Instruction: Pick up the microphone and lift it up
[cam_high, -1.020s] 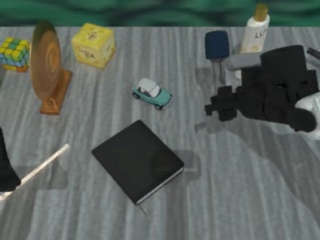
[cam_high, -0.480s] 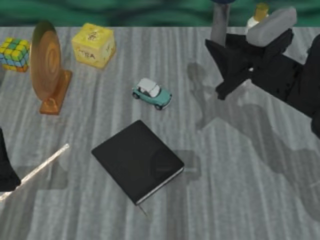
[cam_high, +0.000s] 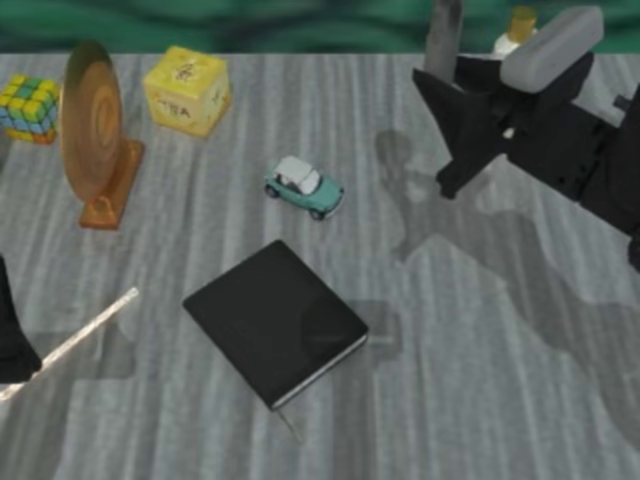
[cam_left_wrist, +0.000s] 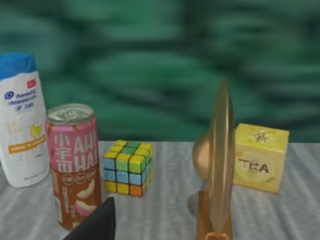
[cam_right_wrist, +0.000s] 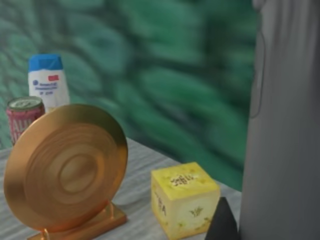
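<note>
The microphone's slim grey handle (cam_high: 445, 35) stands upright at the top view's far edge, well above the table at its back right. Its dark head runs out of the top view. My right gripper (cam_high: 447, 95) is shut on the handle from the right. In the right wrist view the handle (cam_right_wrist: 282, 125) fills one side, with one dark fingertip (cam_right_wrist: 221, 222) pressed against it. Its shadow falls on the table below. My left gripper (cam_high: 10, 345) is parked at the table's front left edge, open and empty; one of its fingers (cam_left_wrist: 95, 225) shows in the left wrist view.
A black notebook (cam_high: 275, 320) lies mid-table, with a toy car (cam_high: 305, 187) behind it. A gold disc on a stand (cam_high: 92, 125), a yellow tea box (cam_high: 187, 90) and a colour cube (cam_high: 28, 108) stand back left. A pale rod (cam_high: 75, 340) lies front left. A lotion bottle (cam_high: 520, 25) stands behind my right arm.
My right gripper closed on the microphone at the table's back right and raised it off the table; it rose a little further in the last half second. The left arm stayed still.
</note>
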